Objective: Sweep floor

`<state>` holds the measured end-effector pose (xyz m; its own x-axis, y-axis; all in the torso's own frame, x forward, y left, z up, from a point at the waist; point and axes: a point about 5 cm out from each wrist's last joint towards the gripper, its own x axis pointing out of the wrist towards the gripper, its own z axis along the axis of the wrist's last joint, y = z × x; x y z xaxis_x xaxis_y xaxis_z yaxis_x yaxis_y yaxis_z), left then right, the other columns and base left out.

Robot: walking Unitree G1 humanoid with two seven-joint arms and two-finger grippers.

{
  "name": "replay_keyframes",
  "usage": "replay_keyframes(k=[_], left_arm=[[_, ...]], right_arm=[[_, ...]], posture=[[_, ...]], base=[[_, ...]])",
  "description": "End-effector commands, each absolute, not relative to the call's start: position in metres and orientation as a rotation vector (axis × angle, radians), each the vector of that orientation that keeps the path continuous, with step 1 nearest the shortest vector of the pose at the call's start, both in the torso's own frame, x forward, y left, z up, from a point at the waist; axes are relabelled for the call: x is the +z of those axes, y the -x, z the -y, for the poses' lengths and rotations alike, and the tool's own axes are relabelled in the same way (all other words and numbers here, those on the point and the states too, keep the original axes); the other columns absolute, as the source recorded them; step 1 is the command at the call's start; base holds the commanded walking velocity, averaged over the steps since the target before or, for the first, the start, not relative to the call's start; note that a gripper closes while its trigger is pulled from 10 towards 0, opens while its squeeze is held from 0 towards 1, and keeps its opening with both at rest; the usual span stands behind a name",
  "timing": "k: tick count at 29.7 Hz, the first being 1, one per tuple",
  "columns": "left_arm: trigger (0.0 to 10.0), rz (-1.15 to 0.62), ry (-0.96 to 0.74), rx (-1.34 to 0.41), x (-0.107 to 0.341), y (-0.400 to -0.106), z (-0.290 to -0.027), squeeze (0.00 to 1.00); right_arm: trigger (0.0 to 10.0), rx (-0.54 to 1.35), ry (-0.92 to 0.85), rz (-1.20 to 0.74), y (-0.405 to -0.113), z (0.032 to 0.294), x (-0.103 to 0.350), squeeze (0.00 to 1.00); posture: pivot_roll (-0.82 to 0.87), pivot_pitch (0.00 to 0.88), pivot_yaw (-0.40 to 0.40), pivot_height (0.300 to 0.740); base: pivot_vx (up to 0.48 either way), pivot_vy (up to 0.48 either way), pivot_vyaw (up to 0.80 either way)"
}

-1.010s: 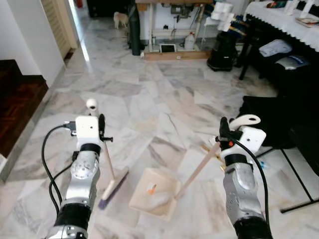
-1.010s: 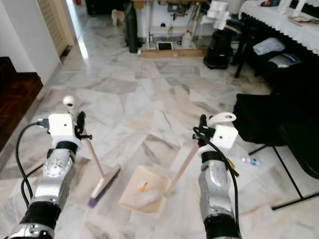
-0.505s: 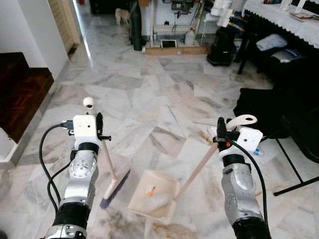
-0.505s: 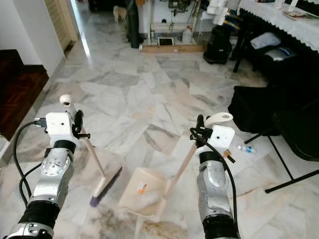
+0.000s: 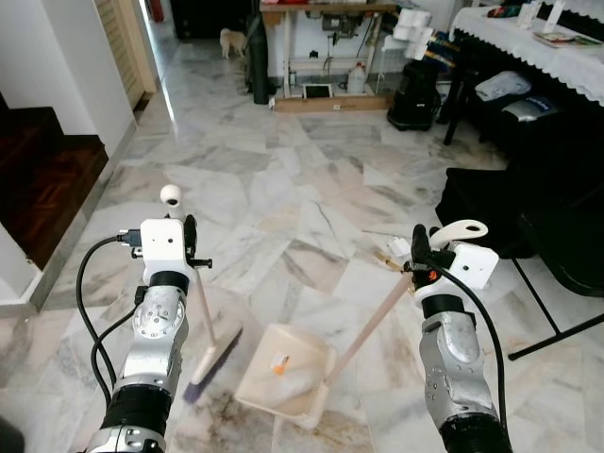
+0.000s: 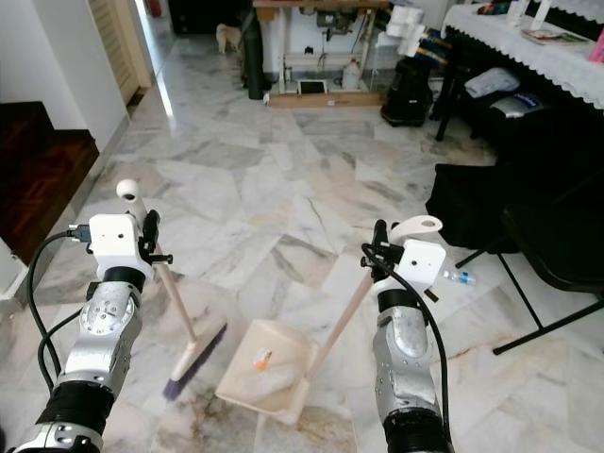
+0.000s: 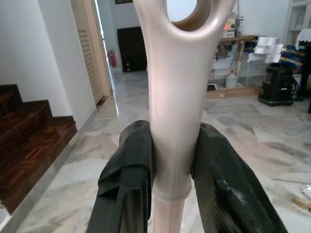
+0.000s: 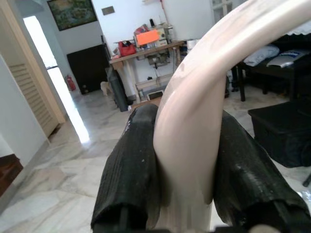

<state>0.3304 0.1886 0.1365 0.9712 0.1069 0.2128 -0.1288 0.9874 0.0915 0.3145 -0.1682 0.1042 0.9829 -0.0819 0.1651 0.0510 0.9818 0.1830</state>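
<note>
My left gripper [image 5: 191,247] is shut on the cream handle of a small broom [image 5: 209,347]; its purple-tipped bristles rest on the marble floor [image 5: 283,179] to my left. In the left wrist view both fingers [image 7: 131,170] clamp the broom handle [image 7: 172,121]. My right gripper [image 5: 420,257] is shut on the long handle of a cream dustpan [image 5: 283,373], which lies on the floor between my arms. A small orange scrap [image 5: 278,367] and some pale debris lie in the pan. In the right wrist view the fingers [image 8: 136,165] squeeze the dustpan handle [image 8: 194,131].
Dark wooden steps [image 5: 38,179] rise at the left. A black chair and bags [image 5: 514,203] stand at the right beside a cloth-covered table [image 5: 538,42]. A workbench [image 5: 321,47] and black bin [image 5: 420,94] stand at the far end. Small litter [image 5: 389,255] lies near the right arm.
The camera has shifted slightly, showing more of the far room. Both grippers keep their hold; broom and dustpan sit about the same relative to my arms.
</note>
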Motion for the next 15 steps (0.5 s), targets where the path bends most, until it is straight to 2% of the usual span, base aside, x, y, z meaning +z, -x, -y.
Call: replay_keyframes(k=[1,3,6,8,15], left_arm=[[10.0,0.249,-0.104,0.130,0.1484,-0.3331,-0.1900,0.00],[10.0,0.249,-0.104,0.130,0.1484,-0.3330,-0.1901,0.00],[10.0,0.248,-0.106,0.131,0.1485,-0.3330,-0.1906,0.00],[10.0,0.248,-0.107,0.132,0.1484,-0.3331,-0.1910,0.00],[10.0,0.246,-0.105,0.136,0.1485,-0.3334,-0.1917,0.00]], right_arm=[[10.0,-0.065,-0.176,0.246,-0.3185,0.1676,0.1201,0.00],[10.0,-0.069,-0.167,0.252,-0.3181,0.1683,0.1207,0.00],[10.0,-0.067,-0.157,0.258,-0.3178,0.1685,0.1215,0.00],[10.0,-0.065,-0.204,0.248,-0.3181,0.1673,0.1198,0.00],[10.0,-0.061,-0.188,0.246,-0.3183,0.1677,0.1199,0.00]], posture=[[0.01,0.000,0.001,0.740],[0.01,0.000,0.001,0.740],[0.00,0.000,0.001,0.740],[0.01,0.000,0.001,0.740],[0.01,0.000,0.002,0.740]], base=[[0.000,0.285,0.00],[0.000,0.276,0.00],[0.000,0.265,0.80],[0.000,0.285,0.00],[0.000,0.257,0.00]])
